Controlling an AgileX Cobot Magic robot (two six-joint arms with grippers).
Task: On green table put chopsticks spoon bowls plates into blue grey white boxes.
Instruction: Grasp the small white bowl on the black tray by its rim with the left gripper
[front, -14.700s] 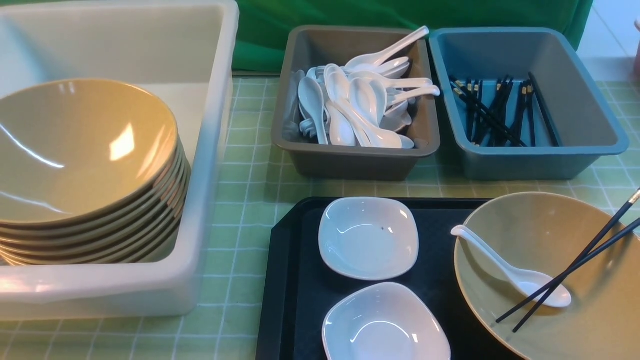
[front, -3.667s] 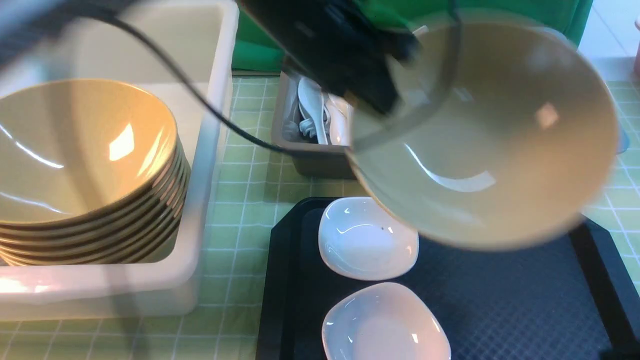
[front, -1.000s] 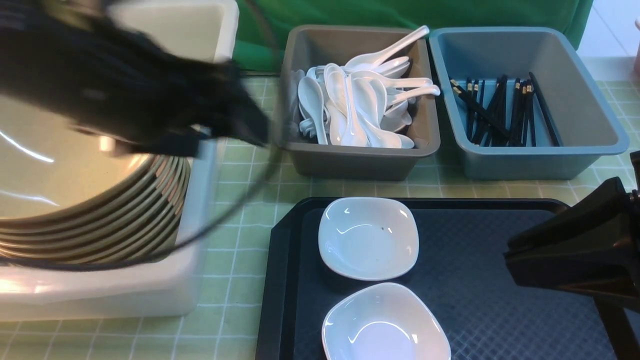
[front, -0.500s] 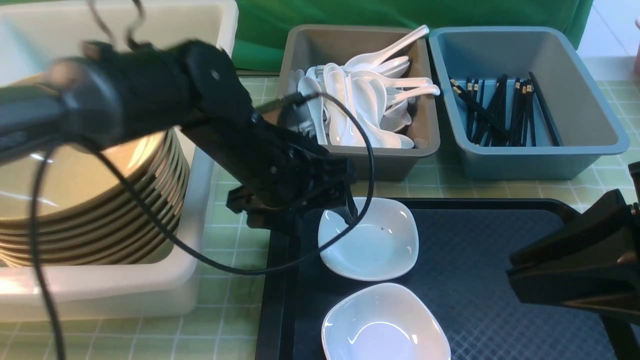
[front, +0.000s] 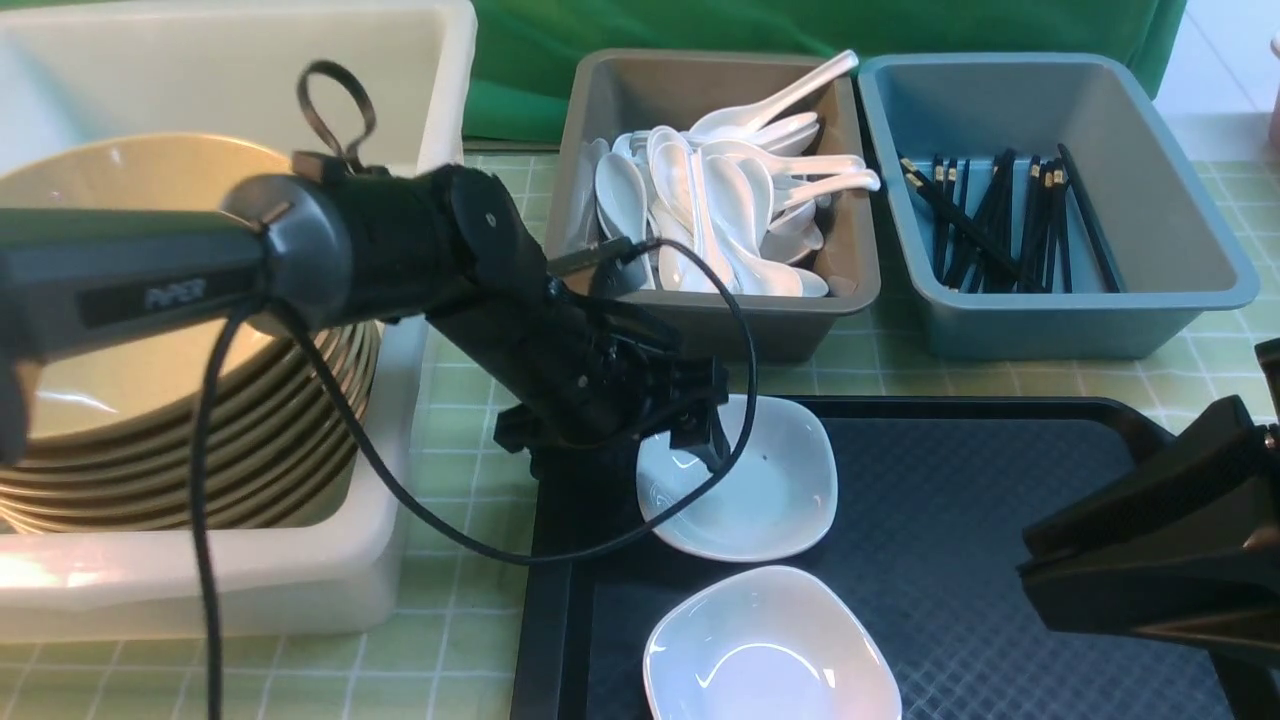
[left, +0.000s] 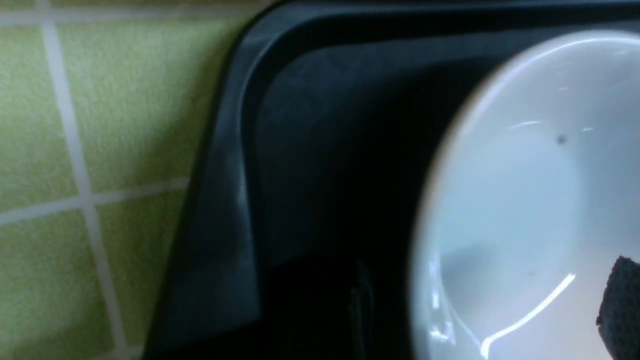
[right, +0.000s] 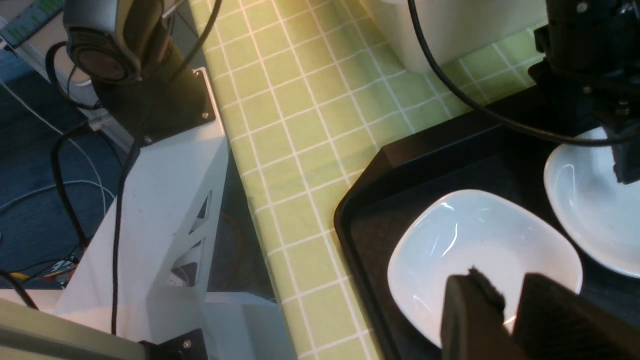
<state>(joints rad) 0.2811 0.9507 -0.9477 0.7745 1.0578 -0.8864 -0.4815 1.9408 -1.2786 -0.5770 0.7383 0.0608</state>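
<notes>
Two white plates lie on a black tray: a far plate (front: 760, 490) (left: 525, 200) and a near plate (front: 770, 650) (right: 475, 240). My left gripper (front: 665, 445) (left: 490, 305) is open, its jaws astride the far plate's left rim, with one pad (left: 620, 310) over the plate's inside. My right gripper (front: 1025, 560) (right: 505, 290) hovers high over the empty right part of the tray, jaws a narrow gap apart with nothing between them. Tan bowls (front: 150, 350) are stacked in the white box (front: 440, 200). Spoons (front: 700, 200) fill the grey box (front: 700, 320), and chopsticks (front: 990, 225) lie in the blue box (front: 1080, 320).
The black tray (front: 1000, 480) sits on the green table (front: 470, 400) in front of the grey and blue boxes. My left arm and its cable (front: 400, 490) cross from the white box to the tray. The table's edge and a robot base (right: 150, 100) show in the right wrist view.
My left arm swung right from over the bowl stack and came down onto the far plate's left rim. My right gripper stayed almost in place, its jaws parting slightly.
</notes>
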